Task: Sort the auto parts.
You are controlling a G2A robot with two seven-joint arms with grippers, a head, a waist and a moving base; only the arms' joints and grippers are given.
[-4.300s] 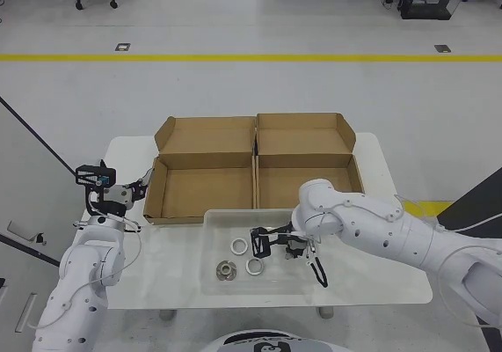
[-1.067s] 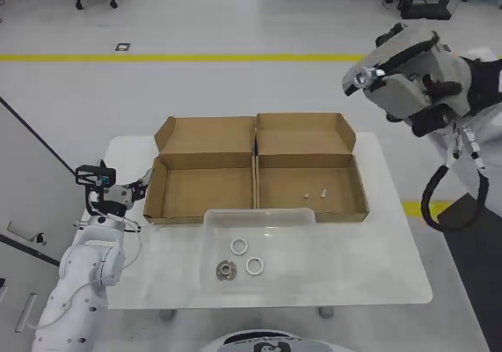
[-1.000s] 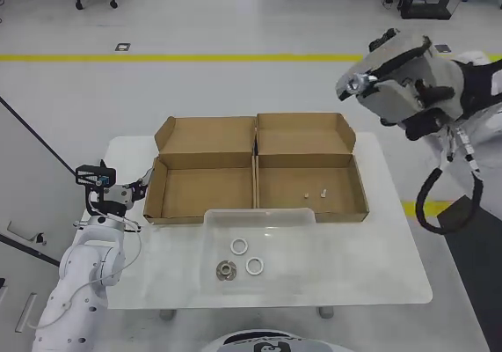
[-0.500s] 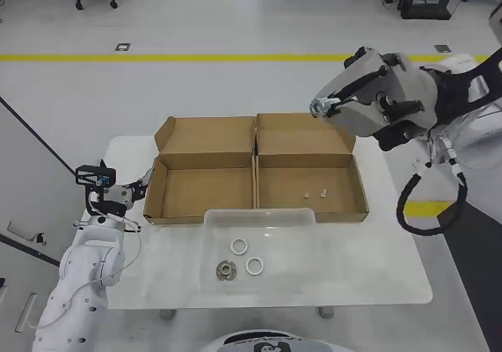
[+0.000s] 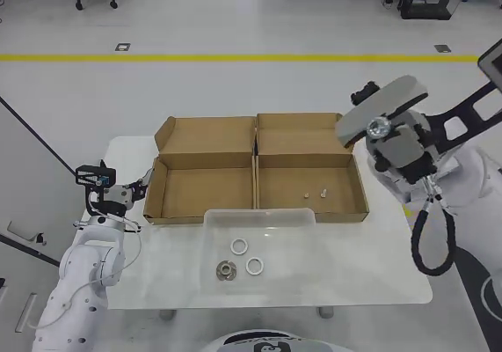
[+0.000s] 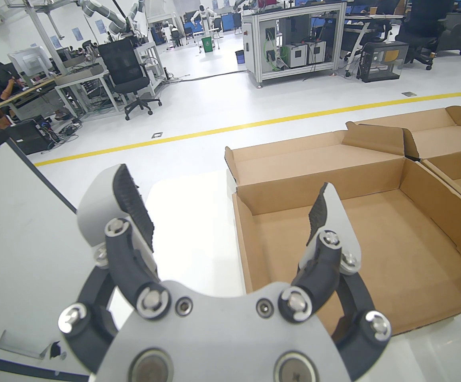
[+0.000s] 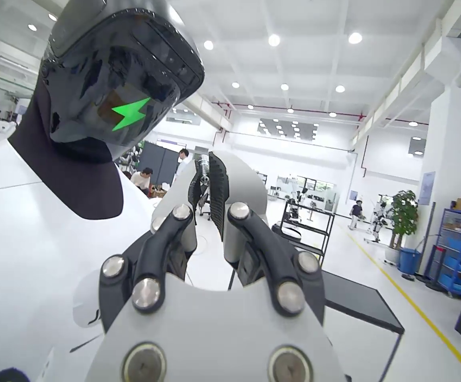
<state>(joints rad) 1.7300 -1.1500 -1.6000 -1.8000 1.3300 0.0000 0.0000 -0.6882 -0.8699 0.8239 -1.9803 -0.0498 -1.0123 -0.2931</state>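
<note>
Note the left box (image 5: 200, 192) and the right box (image 5: 308, 187): matt brown corrugated cardboard, rough at the cut edges. The bin (image 5: 259, 214) is clear, smooth plastic with a faint gloss. Inside it you see white rings (image 5: 240, 246), smooth and plastic-looking, and a grey hub (image 5: 224, 269) of dull metal. The table (image 5: 382, 264) is white and slightly glossy. On the left gripper (image 6: 222, 196) and the right gripper (image 7: 206, 168), satin metal plates carry black ribbed pads (image 6: 133, 196); links are matt black, screws bright.

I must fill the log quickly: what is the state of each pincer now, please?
Left pincer: open, holding nothing.
Right pincer: closed, with a small shiny metal part between its fingers.
</note>
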